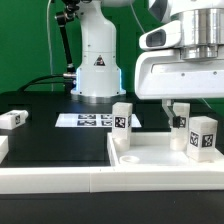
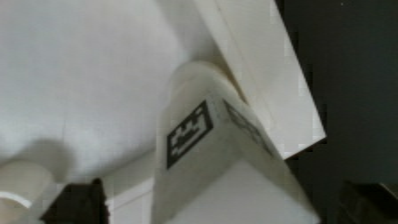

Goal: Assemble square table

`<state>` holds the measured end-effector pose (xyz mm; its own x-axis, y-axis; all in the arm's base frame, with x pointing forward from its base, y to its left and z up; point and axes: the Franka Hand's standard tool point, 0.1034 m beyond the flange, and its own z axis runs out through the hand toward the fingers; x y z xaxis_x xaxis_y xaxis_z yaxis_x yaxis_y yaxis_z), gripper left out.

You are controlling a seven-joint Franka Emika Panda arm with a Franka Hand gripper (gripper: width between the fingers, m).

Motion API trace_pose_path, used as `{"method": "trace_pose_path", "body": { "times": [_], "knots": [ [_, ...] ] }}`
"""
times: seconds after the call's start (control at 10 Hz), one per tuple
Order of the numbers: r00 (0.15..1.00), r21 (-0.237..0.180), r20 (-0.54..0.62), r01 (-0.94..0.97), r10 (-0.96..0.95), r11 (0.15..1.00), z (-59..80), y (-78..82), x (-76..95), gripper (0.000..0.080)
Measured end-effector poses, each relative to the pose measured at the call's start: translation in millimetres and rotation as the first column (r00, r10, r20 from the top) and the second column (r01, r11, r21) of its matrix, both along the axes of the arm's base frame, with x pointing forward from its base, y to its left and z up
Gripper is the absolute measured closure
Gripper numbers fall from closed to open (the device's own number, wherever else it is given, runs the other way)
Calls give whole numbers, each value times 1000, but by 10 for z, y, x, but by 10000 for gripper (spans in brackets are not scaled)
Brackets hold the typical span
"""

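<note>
White plastic tabletop (image 1: pixel 150 152) is lying in the lower right of the exterior frame, just behind the rail (image 1: pixel 60 182) that is running along the bottom edge. Corner leg (image 1: pixel 122 117) is standing upright at the tabletop's far corner, toward the exterior view's left. Right leg (image 1: pixel 201 136) is standing upright near the exterior view's right edge, its tag facing the camera. Gripper (image 1: pixel 175 112) is hanging over the tabletop, just beside the right leg. One finger (image 1: pixel 168 107) is showing, and the fingers are open. In the wrist view, near leg (image 2: pixel 199 140) is showing its tag close to the camera. Loose leg (image 1: pixel 12 119) is lying on the black table (image 1: pixel 50 135) at centre left. Marker board (image 1: pixel 95 120) is lying at frame centre, in front of the arm base (image 1: pixel 97 60).
</note>
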<state>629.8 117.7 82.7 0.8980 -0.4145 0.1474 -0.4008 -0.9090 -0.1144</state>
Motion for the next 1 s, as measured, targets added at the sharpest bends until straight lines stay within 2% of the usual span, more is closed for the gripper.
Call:
{"method": "trace_pose_path", "body": {
  "times": [0.3, 0.8, 1.0],
  "knots": [
    [977, -58, 2, -211, 211, 976, 1, 48, -7, 151],
    [859, -124, -19, -510, 512, 851, -13, 62, -26, 151],
    [837, -134, -24, -544, 546, 828, -11, 45, -22, 151]
  ]
}}
